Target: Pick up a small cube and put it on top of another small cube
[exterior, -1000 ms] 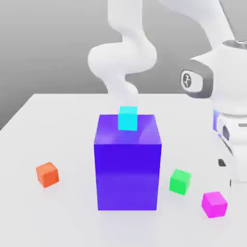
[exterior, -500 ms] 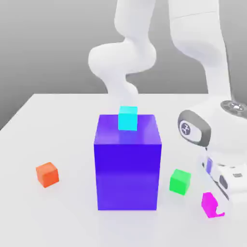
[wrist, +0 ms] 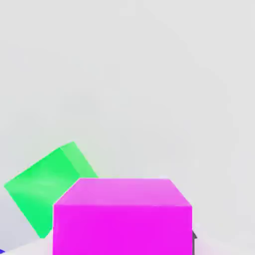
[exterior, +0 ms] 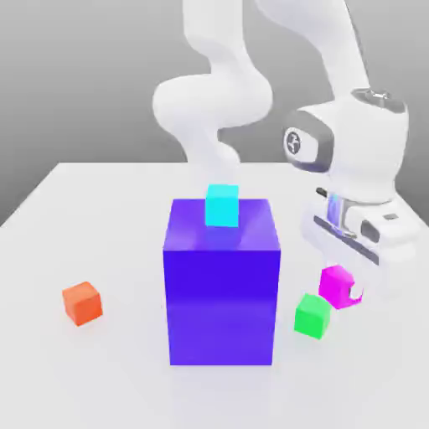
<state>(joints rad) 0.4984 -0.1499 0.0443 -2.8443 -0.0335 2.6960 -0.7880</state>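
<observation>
The claw (exterior: 345, 286) is clamped on the magenta cube (exterior: 336, 284), held off the table (exterior: 50, 243) just beside and above the green cube (exterior: 312, 315), on the exterior view's right of the blue-violet block (exterior: 221, 285). The magenta cube looks rigid, light and glossy, probably slippery; opposite flat faces suit a grip. The exterior view adds the cyan cube (exterior: 222, 205) on that block; the hand view shows the magenta cube's (wrist: 122, 216) faces close up.

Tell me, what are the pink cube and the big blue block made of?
It's a simulator's render, so this is only how they look. The pink cube looks like smooth, shiny plastic: flat even colour, clean edges. The blue block looks like glossy plastic too: the cyan cube is faintly mirrored in its top.
</observation>
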